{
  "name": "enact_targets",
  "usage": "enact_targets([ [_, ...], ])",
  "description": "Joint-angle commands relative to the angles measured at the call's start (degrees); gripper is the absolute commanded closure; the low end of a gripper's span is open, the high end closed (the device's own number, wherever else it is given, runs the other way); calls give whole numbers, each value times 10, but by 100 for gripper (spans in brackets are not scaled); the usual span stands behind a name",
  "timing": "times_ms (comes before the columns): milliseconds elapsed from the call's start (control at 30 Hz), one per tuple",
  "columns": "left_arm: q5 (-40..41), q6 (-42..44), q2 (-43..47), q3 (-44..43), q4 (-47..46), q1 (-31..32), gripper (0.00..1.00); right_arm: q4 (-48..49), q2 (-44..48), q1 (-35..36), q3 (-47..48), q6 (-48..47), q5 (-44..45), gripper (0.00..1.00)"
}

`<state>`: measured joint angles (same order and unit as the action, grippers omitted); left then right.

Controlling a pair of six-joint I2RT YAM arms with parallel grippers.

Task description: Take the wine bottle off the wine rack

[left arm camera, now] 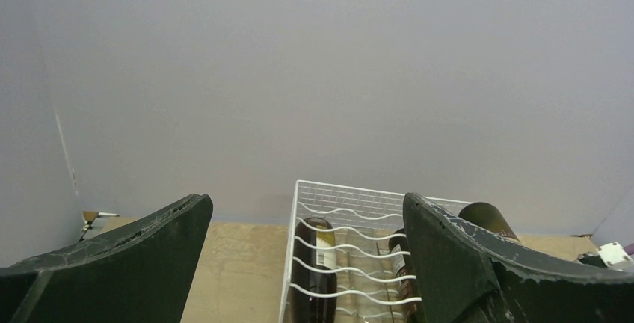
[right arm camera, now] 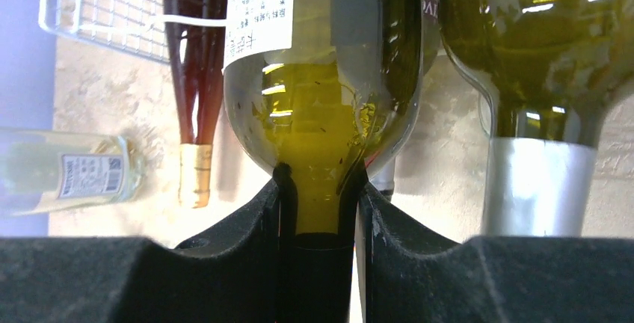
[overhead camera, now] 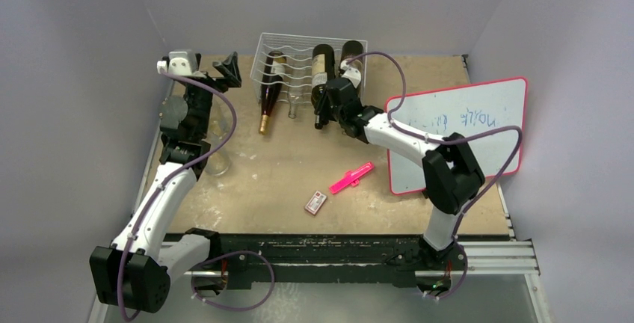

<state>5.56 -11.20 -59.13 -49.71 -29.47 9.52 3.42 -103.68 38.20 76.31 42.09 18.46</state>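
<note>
The white wire wine rack [overhead camera: 295, 54] stands at the back of the table with several bottles lying in it. My right gripper [overhead camera: 324, 108] is shut on the neck of a green wine bottle [overhead camera: 323, 69] that lies in the rack with its neck sticking out toward me. In the right wrist view the fingers [right arm camera: 247, 241] clamp this bottle's neck [right arm camera: 320, 128] just below the shoulder. My left gripper [overhead camera: 227, 71] is open and empty, raised to the left of the rack; in its own view [left arm camera: 306, 200] the rack [left arm camera: 351, 207] lies ahead.
A dark red bottle with a gold cap [overhead camera: 269, 99] lies in the rack's left side, and a green bottle with silver foil [right arm camera: 538, 76] at the right. A clear glass bottle [overhead camera: 217, 155] stands by the left arm. A whiteboard [overhead camera: 456, 132], pink tool [overhead camera: 351, 178] and small card [overhead camera: 315, 202] lie on the table.
</note>
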Motion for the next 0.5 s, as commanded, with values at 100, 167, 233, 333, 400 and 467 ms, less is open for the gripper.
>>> enact_targets([
  [100,-41,-2,-3,9,-57,19,1,188,127,2,-50,-3,-23,100],
  [167,-52,16,-6,12,-57,36,1,211,147,3,-65,-11,-36,100],
  [233,-66,31,-10,14,-58,52,1,216,164,2,-71,-30,-56,100],
  [333,-101,36,-15,20,-72,66,1,213,192,2,-78,-51,-79,100],
  [400,-129,36,-17,25,-85,68,1,206,216,2,-88,-68,-90,100],
  [467,-155,39,-18,30,-98,69,1,198,243,2,-102,-85,-100,100],
])
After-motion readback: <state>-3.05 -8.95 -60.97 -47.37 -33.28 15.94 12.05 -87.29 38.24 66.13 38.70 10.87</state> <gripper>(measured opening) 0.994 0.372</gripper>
